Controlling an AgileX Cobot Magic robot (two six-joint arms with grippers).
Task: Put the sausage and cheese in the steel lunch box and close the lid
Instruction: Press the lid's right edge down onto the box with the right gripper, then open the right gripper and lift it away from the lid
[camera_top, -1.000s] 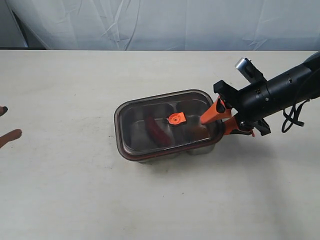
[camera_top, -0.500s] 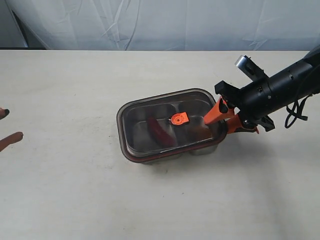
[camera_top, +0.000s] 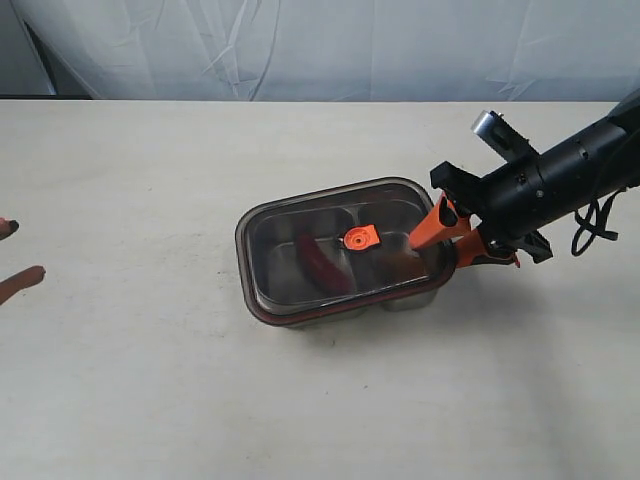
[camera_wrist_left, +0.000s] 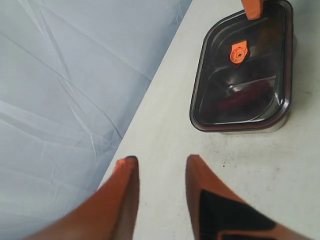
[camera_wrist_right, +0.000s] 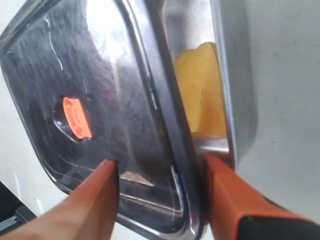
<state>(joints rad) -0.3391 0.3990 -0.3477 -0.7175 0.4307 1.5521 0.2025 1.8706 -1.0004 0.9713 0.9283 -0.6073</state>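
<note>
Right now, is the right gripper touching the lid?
Touching. The right wrist view shows the right gripper straddling the edge of the lid, one finger pressed on its top and the other against its rim, next to the cheese.

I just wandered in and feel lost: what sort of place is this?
Most likely a robotics test bench, not a kitchen: a plain off-white table, a crinkled pale sheet hung behind it, and an orange-fingered right gripper on a black arm holding a dark tinted see-through lid on a shiny steel lunch box.
</note>
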